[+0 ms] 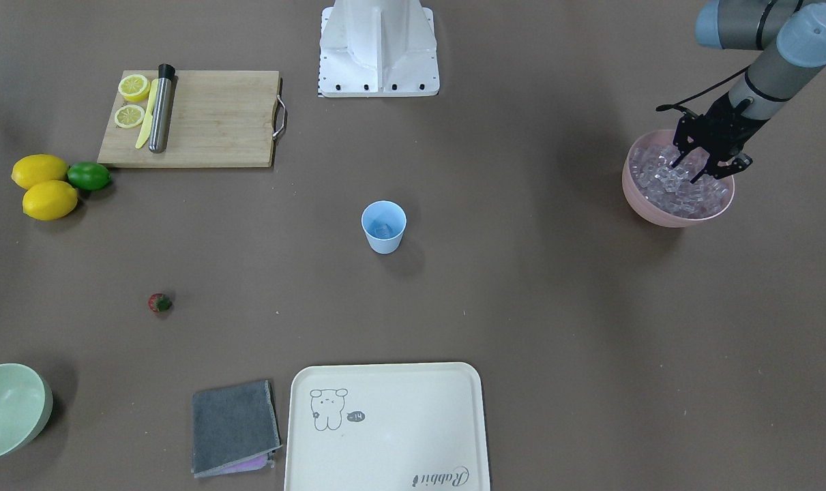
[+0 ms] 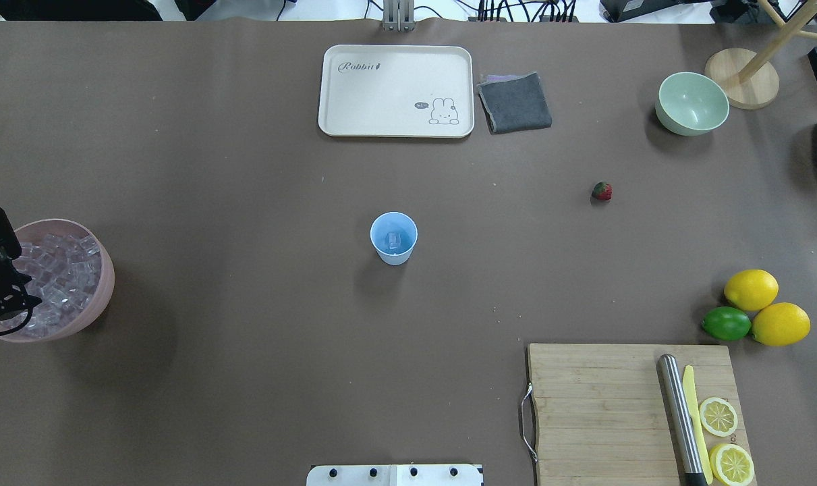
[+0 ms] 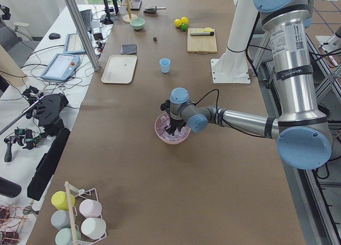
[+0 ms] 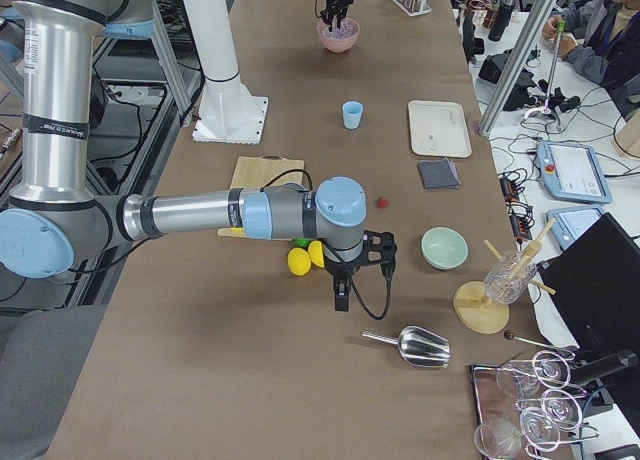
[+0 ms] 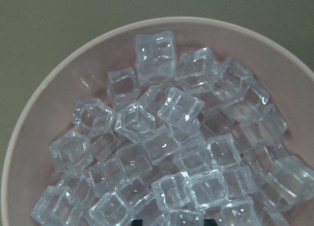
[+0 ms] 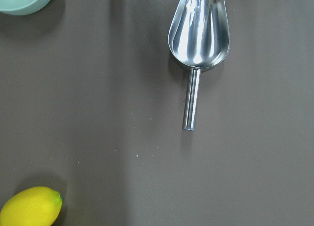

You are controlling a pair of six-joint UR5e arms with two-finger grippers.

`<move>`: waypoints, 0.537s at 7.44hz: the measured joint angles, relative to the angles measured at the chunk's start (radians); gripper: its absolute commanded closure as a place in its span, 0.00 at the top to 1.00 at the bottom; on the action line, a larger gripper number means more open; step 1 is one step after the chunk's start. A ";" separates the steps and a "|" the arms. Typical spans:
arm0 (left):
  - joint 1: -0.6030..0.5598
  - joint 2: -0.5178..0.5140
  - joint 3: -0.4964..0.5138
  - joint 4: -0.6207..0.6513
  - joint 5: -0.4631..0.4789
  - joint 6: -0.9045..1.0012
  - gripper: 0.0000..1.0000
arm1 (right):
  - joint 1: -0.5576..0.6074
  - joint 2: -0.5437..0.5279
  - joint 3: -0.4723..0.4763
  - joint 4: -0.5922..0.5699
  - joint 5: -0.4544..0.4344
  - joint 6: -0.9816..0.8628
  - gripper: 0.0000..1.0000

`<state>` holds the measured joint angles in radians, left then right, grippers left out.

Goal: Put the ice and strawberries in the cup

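The light blue cup (image 1: 384, 227) (image 2: 394, 237) stands upright mid-table with one clear cube in its bottom. The ice (image 5: 167, 137) (image 1: 658, 191) fills a pink bowl (image 1: 648, 208) (image 2: 104, 287) at the table's end on my left. My left gripper (image 1: 696, 170) is open, its fingers spread and dipped among the cubes. A strawberry (image 1: 159, 303) (image 2: 602, 191) lies alone on the table, far from both grippers. My right gripper (image 4: 340, 298) hangs over bare table near the lemons; it is open.
A wooden board (image 2: 624, 405) holds lemon slices, a knife and a steel muddler. Two lemons and a lime (image 2: 726, 323) lie beside it. A cream tray (image 2: 395, 91), a grey cloth (image 2: 515, 102) and a green bowl (image 2: 693, 102) sit along the far edge. A steel scoop (image 6: 198, 34) lies below my right wrist.
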<state>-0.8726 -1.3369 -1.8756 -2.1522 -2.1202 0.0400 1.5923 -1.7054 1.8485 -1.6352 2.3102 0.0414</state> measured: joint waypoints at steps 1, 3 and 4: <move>0.001 0.000 0.001 0.000 0.000 0.000 0.30 | 0.000 0.000 0.000 0.000 0.000 0.000 1.00; 0.002 -0.001 0.001 -0.001 -0.001 -0.001 0.00 | 0.000 0.001 0.000 0.000 0.000 0.000 1.00; 0.001 -0.002 -0.003 -0.004 -0.005 -0.001 0.00 | 0.000 0.000 0.000 0.000 0.000 0.000 1.00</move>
<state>-0.8712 -1.3392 -1.8787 -2.1563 -2.1254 0.0392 1.5923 -1.7049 1.8484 -1.6352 2.3102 0.0414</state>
